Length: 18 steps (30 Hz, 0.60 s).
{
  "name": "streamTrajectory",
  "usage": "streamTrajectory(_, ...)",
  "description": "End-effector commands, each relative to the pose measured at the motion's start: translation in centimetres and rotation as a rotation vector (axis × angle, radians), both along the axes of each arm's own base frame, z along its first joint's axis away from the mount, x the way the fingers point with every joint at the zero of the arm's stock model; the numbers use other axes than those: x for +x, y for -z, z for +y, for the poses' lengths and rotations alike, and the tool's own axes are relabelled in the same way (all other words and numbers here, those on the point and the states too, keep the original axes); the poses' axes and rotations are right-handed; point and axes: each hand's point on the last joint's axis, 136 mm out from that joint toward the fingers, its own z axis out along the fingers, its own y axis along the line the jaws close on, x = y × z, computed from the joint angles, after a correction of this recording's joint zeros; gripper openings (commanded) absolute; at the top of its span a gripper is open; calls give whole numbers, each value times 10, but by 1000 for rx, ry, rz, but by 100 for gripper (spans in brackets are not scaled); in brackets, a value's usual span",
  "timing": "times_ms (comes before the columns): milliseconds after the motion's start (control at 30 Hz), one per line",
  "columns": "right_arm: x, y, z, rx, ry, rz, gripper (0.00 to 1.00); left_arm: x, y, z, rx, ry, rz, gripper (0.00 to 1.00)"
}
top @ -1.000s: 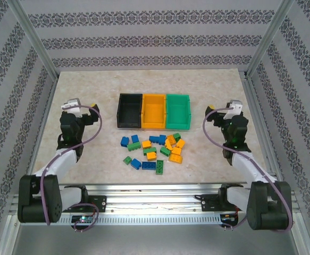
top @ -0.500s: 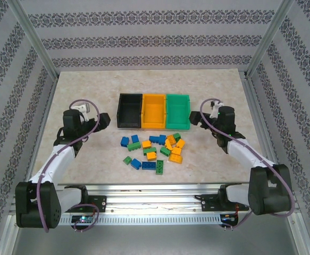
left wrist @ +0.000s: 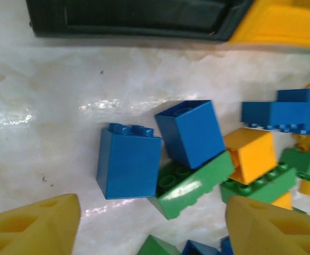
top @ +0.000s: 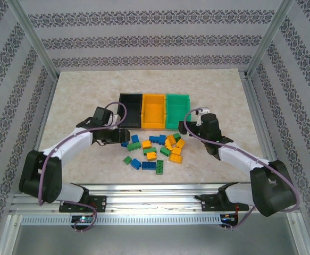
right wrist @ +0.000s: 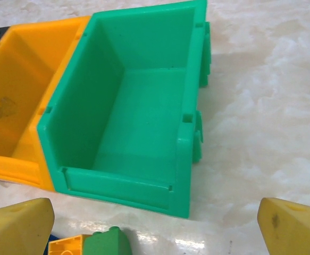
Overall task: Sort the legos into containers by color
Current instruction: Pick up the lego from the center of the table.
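Blue, green and orange legos [top: 153, 150] lie in a loose pile on the table in front of three bins: black [top: 130, 109], orange [top: 155, 110] and green [top: 178, 110]. My left gripper [top: 123, 134] is open at the pile's left edge, low over two blue bricks. In the left wrist view one blue brick [left wrist: 128, 163] stands beside another [left wrist: 191, 133] that leans on a green brick [left wrist: 194, 183], between my yellow fingers [left wrist: 32, 228]. My right gripper [top: 186, 127] is open just in front of the green bin [right wrist: 133, 122], with a green brick [right wrist: 107, 244] at its lower left.
All three bins look empty. An orange brick [left wrist: 249, 155] and a long blue one [left wrist: 282, 114] crowd the right of the left gripper's reach. Bare marble table lies to the right of the green bin [right wrist: 271, 117]. Metal frame posts stand at the table's corners.
Both arms have swung inward from the table's sides. The left gripper has come down at the pile's left edge; the right has moved to the green bin's front corner.
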Motion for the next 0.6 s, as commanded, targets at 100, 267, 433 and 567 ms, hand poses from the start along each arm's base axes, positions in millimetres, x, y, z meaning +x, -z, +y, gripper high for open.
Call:
streamTrajectory(100,5,-10,-5,-39,36,-65,98,-4,21,11,209,57,96,70)
streamTrajectory(267,5,-9,-1,-52,26,-64,98,5,32,5,219,71,114,69)
streamTrajectory(433,5,-9,2,-61,17,-65,98,6,45,3,245,84,156,54)
streamTrajectory(567,4,-10,2,-71,18,-72,98,7,46,2,252,90,157,46)
